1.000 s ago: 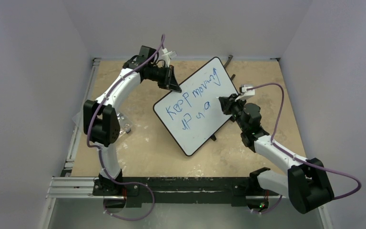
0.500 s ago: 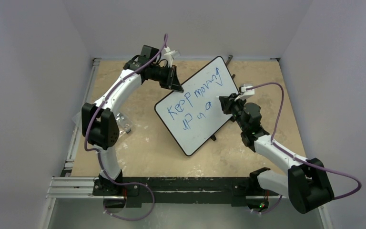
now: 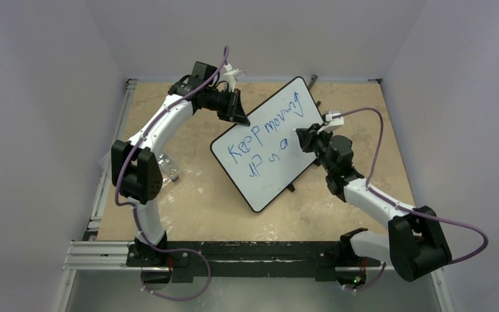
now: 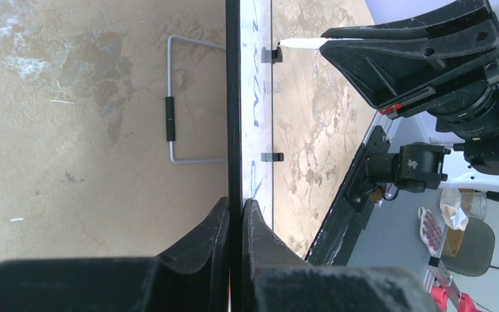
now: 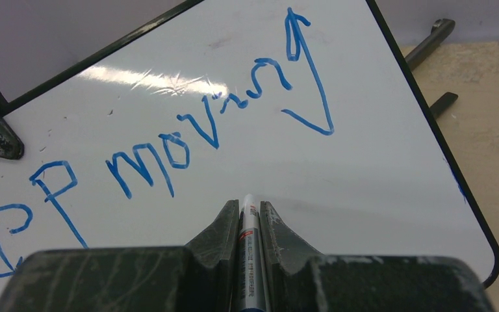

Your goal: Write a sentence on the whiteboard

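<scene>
Both are clamped: left gripper [image 4: 235, 207] on the rim of the whiteboard [image 5: 377, 175], right gripper [image 5: 248, 208] on a marker [image 5: 249, 250]. Its tip points at the sentence [image 5: 169, 156].

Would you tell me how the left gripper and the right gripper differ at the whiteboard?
The left gripper is shut on the rim of the whiteboard; the right gripper is shut on a marker. The left gripper sits edge-on at the board's far-left side, while the right gripper faces its written surface. Both are closed around something.
</scene>
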